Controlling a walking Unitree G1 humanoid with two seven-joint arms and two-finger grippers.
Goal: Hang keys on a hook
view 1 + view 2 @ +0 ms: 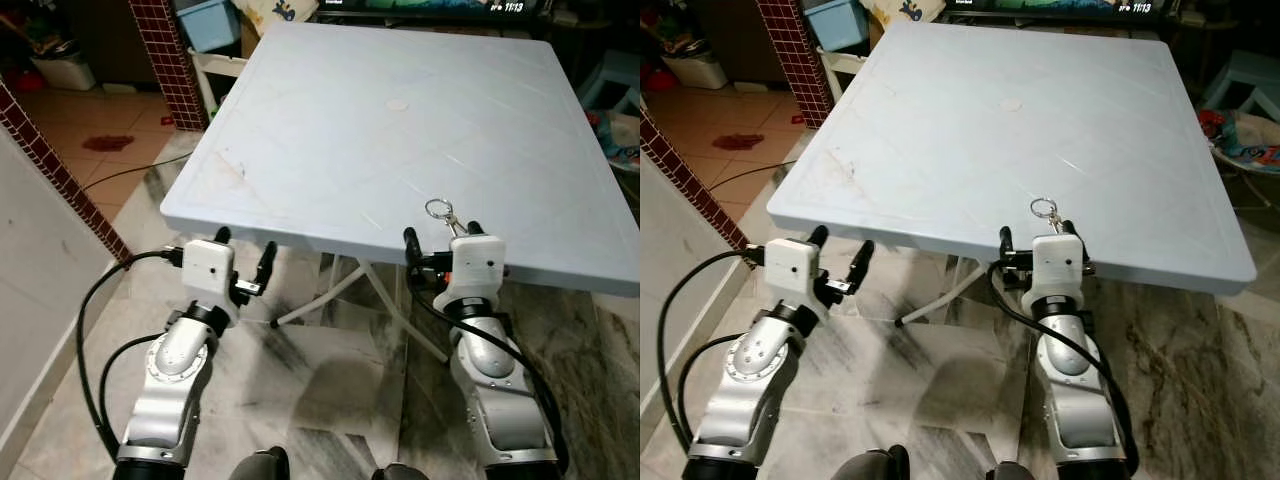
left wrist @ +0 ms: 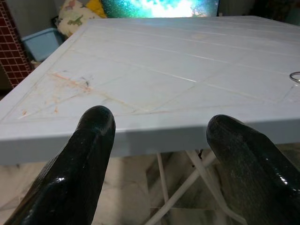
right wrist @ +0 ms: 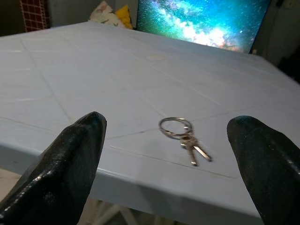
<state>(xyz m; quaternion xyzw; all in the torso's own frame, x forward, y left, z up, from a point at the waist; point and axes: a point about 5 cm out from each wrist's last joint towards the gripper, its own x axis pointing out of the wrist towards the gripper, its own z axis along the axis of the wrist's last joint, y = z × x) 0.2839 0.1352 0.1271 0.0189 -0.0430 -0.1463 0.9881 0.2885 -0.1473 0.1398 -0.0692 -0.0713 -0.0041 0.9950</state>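
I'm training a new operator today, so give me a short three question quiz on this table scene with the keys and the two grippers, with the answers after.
1. True or false: the keys are already held by the right gripper.
2. Which gripper faces the keys across the near edge of the table? A) left gripper B) right gripper
3. Fill in: the fingers of the left gripper are ____.

Key
1. False. The keys lie on the table near its edge, untouched.
2. B. The keys lie just ahead of its spread fingers.
3. Open, and level with the table edge.
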